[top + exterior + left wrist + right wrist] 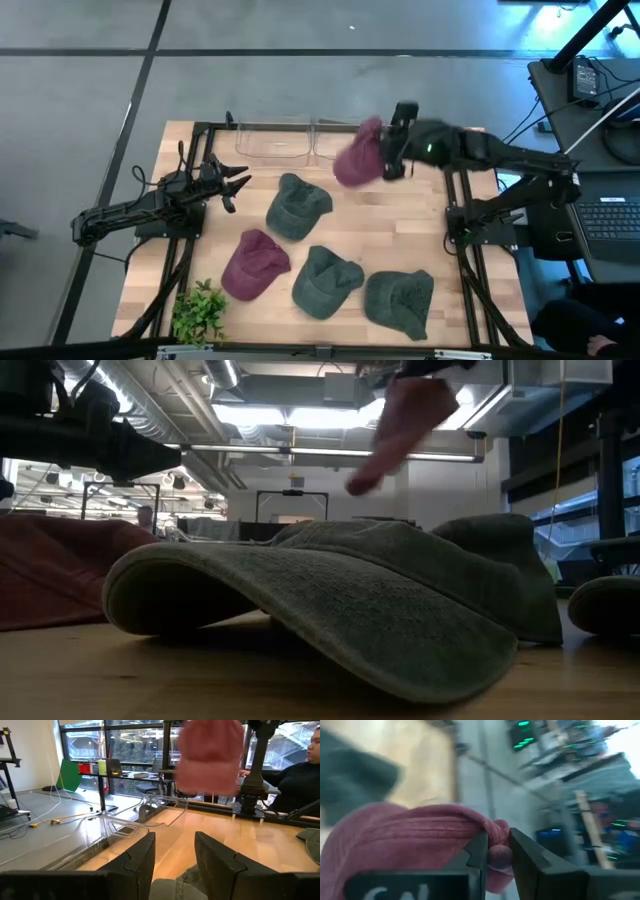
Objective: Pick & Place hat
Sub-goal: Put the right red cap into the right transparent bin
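A maroon hat (356, 158) is held above the wooden counter (400, 225) by the right claw (385, 150), whose fingers (479, 852) are pinched nearly shut on a fold of the fabric. The hat is carried just beside the clear plastic bins (290, 142) at the far edge of the counter. The left claw (238, 186) is kept partly open with nothing gripped, above the counter's left side, near a green cap (296, 206). A second maroon cap (254, 264), two more green caps (324, 281) (402, 300) and a small green plant (198, 311) are laid on the counter nearer the front. A person in a dark top (300, 777) is seen beyond the counter in the left wrist view.
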Available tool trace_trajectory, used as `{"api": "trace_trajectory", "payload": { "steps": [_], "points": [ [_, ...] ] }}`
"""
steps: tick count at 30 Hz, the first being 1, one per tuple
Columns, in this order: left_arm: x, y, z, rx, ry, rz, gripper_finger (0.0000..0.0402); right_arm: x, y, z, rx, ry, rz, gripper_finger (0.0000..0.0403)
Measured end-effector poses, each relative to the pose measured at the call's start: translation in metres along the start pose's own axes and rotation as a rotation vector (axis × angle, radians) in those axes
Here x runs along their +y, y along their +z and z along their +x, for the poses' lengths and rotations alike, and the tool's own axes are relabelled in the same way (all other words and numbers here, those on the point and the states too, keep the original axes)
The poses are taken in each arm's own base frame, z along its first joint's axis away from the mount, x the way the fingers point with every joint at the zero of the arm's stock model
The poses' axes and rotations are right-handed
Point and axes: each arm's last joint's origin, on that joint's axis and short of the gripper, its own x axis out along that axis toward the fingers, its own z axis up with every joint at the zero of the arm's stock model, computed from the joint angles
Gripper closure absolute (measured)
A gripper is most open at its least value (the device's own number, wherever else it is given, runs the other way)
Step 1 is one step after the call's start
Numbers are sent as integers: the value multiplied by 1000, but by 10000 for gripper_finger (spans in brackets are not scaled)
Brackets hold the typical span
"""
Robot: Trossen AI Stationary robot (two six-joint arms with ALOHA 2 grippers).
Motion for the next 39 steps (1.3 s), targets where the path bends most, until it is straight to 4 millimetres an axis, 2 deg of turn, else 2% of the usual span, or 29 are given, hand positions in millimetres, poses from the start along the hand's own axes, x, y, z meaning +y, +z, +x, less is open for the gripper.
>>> {"api": "trace_trajectory", "payload": {
  "steps": [5,10,14,18,23,28,39],
  "points": [
    [1,0,0,-1,32,0,270,-34,-13,20,-77,-90,-39,341],
    [1,0,0,-1,43,0,267,-54,-40,57,-76,-52,-41,341],
    [1,0,0,-1,47,0,268,-60,-67,98,-14,21,-1,341],
    [2,0,0,-2,66,0,271,-57,-96,140,61,96,19,341],
    [2,0,0,-2,67,0,272,-54,-122,170,116,149,45,341],
    [2,0,0,0,67,0,272,-54,-138,179,174,174,58,341],
    [2,-1,0,5,67,1,272,-50,-148,167,285,260,23,328]
  ]
}}
